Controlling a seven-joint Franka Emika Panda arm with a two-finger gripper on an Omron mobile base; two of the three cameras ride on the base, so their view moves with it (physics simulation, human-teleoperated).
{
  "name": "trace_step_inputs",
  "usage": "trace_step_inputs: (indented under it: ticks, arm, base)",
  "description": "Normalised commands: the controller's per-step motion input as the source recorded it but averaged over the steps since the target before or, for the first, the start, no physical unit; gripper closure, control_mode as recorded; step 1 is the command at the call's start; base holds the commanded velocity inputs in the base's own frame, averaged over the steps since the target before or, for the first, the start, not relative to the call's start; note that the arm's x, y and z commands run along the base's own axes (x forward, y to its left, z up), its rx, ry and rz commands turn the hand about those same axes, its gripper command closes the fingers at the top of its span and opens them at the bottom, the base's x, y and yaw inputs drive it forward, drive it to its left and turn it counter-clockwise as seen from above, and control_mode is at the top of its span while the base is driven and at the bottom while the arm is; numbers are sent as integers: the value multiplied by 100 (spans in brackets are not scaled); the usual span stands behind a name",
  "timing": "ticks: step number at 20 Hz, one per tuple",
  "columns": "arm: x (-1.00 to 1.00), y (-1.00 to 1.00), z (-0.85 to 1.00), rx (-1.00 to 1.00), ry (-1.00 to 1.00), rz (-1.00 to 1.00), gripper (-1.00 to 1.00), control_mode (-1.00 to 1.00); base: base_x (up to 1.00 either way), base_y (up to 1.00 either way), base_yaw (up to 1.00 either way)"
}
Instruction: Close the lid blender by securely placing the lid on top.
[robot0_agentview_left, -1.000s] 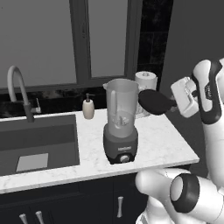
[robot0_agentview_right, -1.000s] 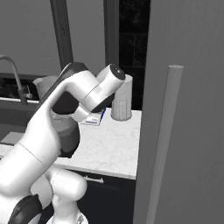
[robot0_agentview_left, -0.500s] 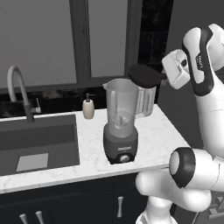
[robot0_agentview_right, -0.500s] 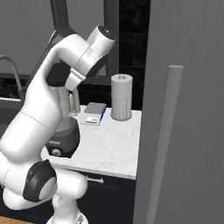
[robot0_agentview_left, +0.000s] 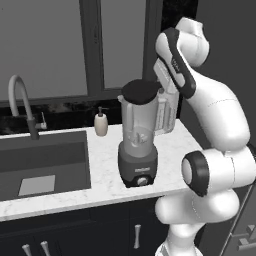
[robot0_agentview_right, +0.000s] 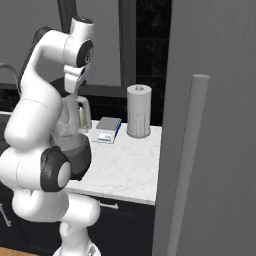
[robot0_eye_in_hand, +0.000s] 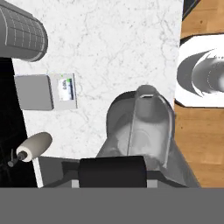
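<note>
One blender stands on the marble counter, its clear jar on a dark grey base with one front knob; one black lid lies over the jar's mouth, apparently tilted, and whether it is fully seated cannot be told. The gripper is closed on the lid, which shows as a dark bar between the fingers in the hand view, directly above the jar. Also present: one soap dispenser, one paper towel roll, one small scale, one sink with one faucet. Compared with half a second ago, the lid has moved leftward and down from beside the jar's rim to over its mouth.
</note>
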Motion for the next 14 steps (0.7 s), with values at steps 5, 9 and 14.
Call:
trace_step_inputs:
  ticks: [5,9,14]
  arm:
    - [21,6,-15,-7,0,6,100,-100]
    - [54,9,-13,-2,3,4,100,-100]
    - [38,23,-2,0,7,0,100,-100]
  base:
    - [0,0,0]
    - [0,0,0]
    - [0,0,0]
